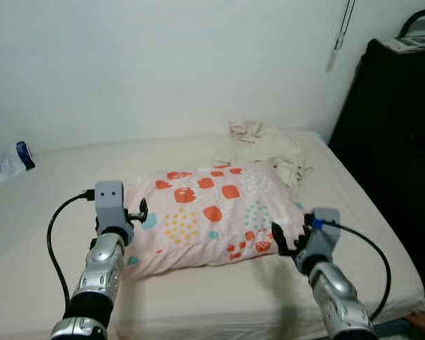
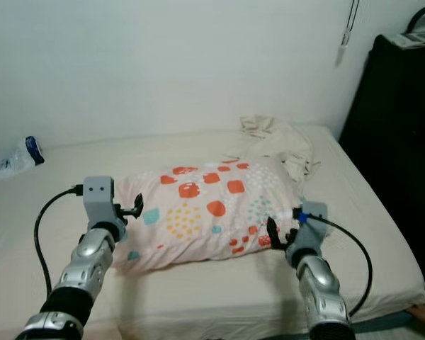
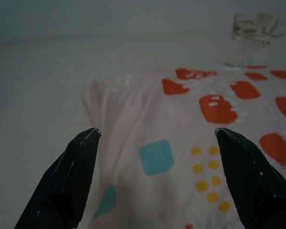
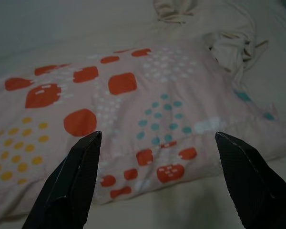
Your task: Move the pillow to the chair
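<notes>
Leftmost, left gripper (image 3: 155, 138) spread wide at the pillow's (image 1: 212, 216) left end, holding nothing. Pillow lies mid-bed (image 1: 42, 212), pink with red, yellow, teal spots. Right gripper (image 4: 157, 138) also spread, empty, at its right front corner. Crumpled cloth (image 1: 265, 145) behind.

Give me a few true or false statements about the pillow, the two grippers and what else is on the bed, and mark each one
1. The pillow lies on the bed. True.
2. The left gripper is shut on the pillow. False: its fingers are spread open, short of the pillow's end.
3. The right gripper is open, facing the pillow's near edge. True.
4. A crumpled pale cloth lies beyond the pillow, near the wall. True.
5. The pillow is plain white. False: it is pale pink with red, yellow and teal shapes.
</notes>
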Tool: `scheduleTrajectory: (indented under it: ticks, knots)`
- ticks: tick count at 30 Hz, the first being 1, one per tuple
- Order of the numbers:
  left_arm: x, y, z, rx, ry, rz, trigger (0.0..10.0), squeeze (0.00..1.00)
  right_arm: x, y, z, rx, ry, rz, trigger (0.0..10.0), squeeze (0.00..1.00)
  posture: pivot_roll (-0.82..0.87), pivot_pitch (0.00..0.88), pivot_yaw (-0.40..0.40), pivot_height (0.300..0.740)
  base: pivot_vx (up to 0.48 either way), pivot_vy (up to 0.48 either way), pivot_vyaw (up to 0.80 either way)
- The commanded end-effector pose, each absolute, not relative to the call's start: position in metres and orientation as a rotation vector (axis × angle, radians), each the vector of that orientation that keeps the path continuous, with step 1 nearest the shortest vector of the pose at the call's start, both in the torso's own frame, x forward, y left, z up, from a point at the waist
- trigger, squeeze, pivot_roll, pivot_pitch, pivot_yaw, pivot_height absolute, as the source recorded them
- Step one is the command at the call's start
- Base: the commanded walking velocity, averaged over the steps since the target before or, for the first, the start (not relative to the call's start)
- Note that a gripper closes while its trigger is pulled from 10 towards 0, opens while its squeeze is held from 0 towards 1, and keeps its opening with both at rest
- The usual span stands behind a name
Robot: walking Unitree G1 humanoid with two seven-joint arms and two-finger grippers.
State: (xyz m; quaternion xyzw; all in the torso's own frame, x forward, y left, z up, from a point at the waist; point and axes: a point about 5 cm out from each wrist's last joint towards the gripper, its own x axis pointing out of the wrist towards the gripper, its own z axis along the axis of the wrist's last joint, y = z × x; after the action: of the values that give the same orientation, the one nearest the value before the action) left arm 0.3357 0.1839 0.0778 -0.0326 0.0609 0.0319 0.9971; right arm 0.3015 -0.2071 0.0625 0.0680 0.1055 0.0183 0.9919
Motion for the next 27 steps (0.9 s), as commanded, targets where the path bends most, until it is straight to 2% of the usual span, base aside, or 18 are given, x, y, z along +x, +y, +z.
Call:
scheduleTrajectory:
  ticks: [1,19,27]
  knots:
    - [0.334,0.189,0.072,-0.042,0.156,0.066,10.0,0.00,0.299,-0.208,0.057,0.140,0.245,0.037,10.0,0.00,-0.14,0.058,0.083,0.705,0.000,0.000,0.00]
    - [0.337,0.185,0.065,-0.046,0.206,0.035,10.0,0.00,0.296,-0.216,0.063,0.213,0.198,0.043,10.0,0.00,-0.14,0.068,0.082,0.620,0.000,0.000,0.00]
    - [0.338,0.183,0.066,-0.048,0.202,0.025,10.0,0.00,0.295,-0.216,0.068,0.253,0.171,0.056,10.0,0.00,-0.15,0.069,0.086,0.595,0.000,0.000,0.00]
